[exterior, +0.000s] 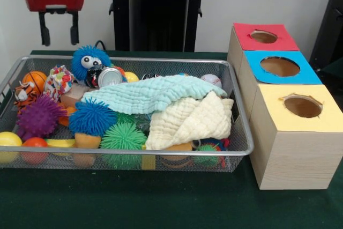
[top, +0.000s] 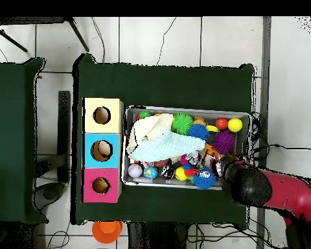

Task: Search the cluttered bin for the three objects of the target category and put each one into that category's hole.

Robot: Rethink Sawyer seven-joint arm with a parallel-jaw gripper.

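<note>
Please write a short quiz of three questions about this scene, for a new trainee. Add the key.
1. True or false: the gripper hangs open above the bin's corner and holds nothing.
2. Which box lies nearest the front camera? A) red box B) blue box C) yellow box
3. Fill in: the orange striped tiger lies beside the ____ spiky ball.

Key: 1 true; 2 C; 3 purple.
</note>
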